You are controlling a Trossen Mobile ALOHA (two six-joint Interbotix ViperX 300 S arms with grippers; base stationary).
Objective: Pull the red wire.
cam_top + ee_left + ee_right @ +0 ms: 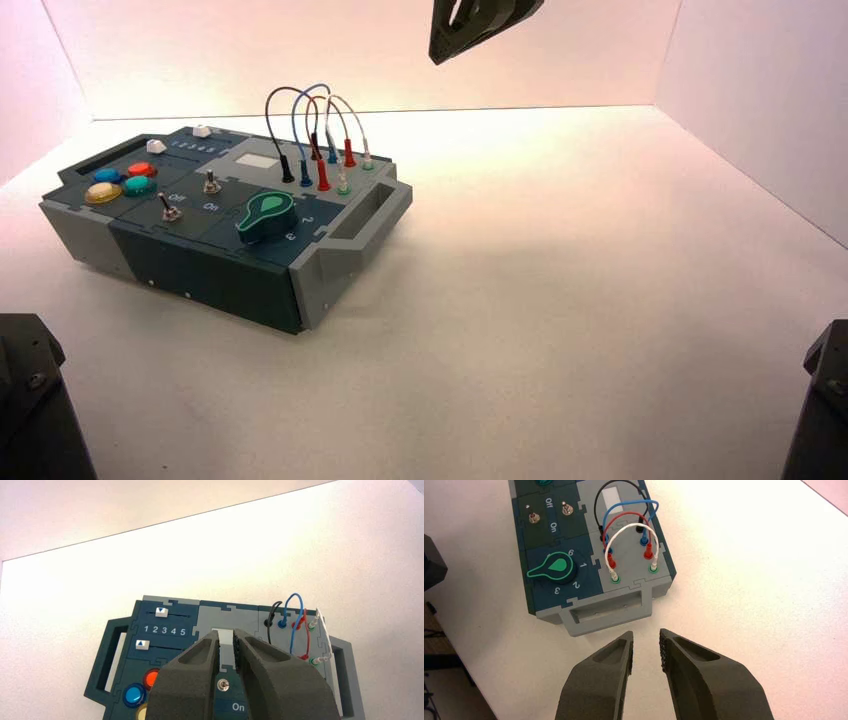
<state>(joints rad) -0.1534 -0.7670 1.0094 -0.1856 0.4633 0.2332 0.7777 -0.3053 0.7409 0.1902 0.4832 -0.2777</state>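
In the high view, the right hand [646, 634] is at the upper middle of the frame, to the right of the box [215, 250] and above the desk [560, 300]. It is released — its fingers stand apart, with nothing between. The red wire [629, 513] makes an arch at the box's upper right part, between the blue wire [631, 502] and the white wire [633, 525] — both red plugs sit in their sockets. The left hand [226, 632], outside the high view, is part open and holds nothing.

In the high view, my box [225, 200] sits left of centre in the frame, its wires [320, 96] at its upper right, buttons [125, 180] at its left, knob [267, 215] below the wires.
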